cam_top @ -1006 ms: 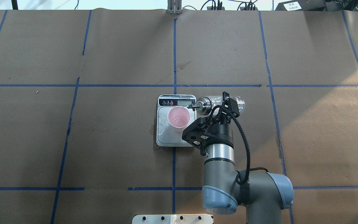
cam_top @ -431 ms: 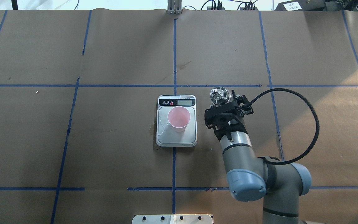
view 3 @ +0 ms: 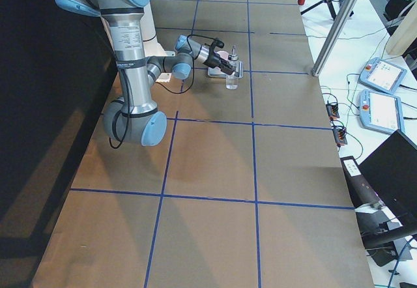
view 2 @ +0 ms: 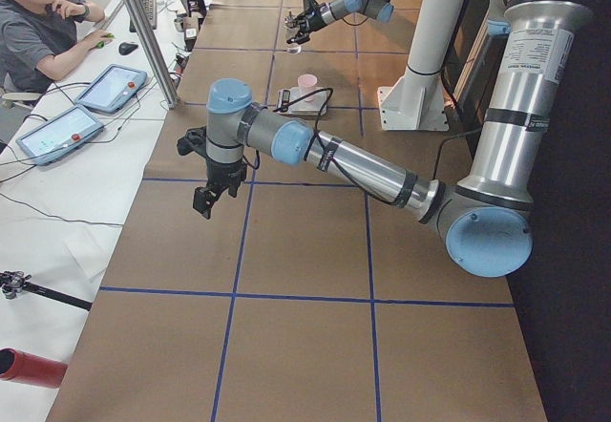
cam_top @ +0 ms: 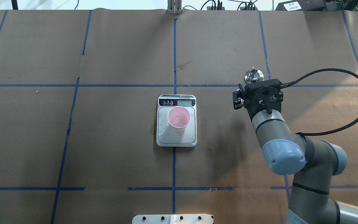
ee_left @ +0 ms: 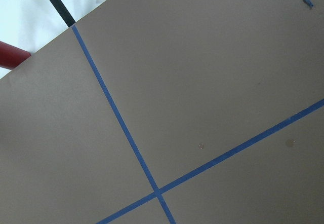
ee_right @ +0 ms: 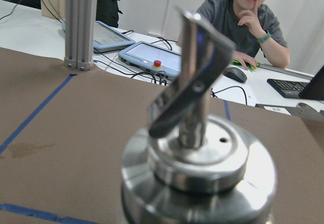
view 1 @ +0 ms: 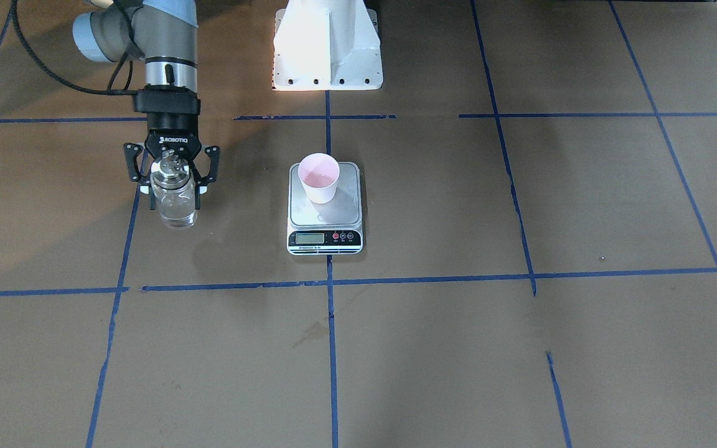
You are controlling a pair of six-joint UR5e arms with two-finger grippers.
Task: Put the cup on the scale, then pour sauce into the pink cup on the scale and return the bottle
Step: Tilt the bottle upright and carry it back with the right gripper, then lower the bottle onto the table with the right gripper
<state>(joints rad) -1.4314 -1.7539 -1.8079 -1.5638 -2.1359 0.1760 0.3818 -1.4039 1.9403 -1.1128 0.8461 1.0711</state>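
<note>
The pale pink cup stands upright on the scale, at the back of its silver platform, with a little liquid inside. My right gripper is shut on the glass bottle, which is upright, well to the right of the scale and a little above the table. Its silver collar and spout point up. Clear sauce sits low in the bottle. My left gripper hangs over bare table far off to the left; it is open.
The white robot base stands on the near side of the scale. A damp stain marks the paper by the scale's left edge. An aluminium post stands at the far table edge. An operator sits beyond it with tablets.
The bottle went from lying tilted with its spout over the cup to upright. My right arm carried it to the right, away from the scale.
</note>
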